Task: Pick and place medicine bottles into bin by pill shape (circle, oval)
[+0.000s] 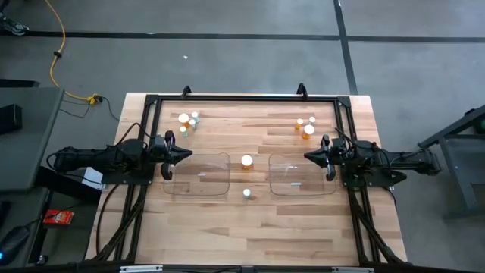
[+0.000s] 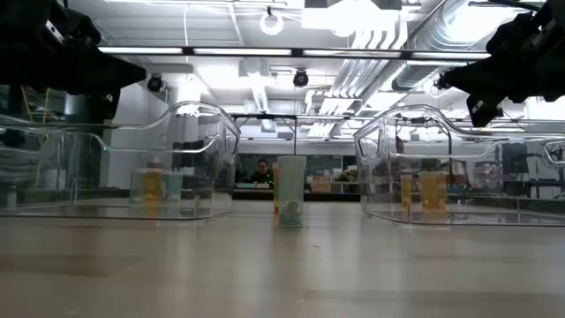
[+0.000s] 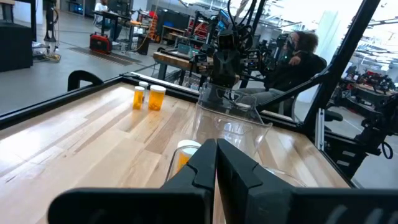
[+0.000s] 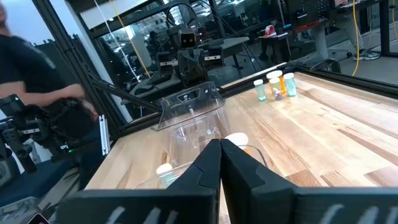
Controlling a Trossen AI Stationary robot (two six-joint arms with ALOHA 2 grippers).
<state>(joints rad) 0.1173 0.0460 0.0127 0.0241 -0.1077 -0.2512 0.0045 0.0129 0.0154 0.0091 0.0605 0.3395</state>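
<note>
Claws (image 1: pixel 186 154) (image 1: pixel 309 157) at bins' (image 1: pixel 198 176) outer edges

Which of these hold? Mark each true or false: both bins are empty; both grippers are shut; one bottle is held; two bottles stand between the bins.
1. Both clear bins, left bin and right bin, hold no bottles: true.
2. The left gripper and right gripper are shut: true.
3. One gripper holds a bottle: false, both are shut on nothing.
4. An orange bottle and a pale bottle stand between the bins: true.
5. All bottles are grouped together: false, clusters sit at both far corners.
</note>
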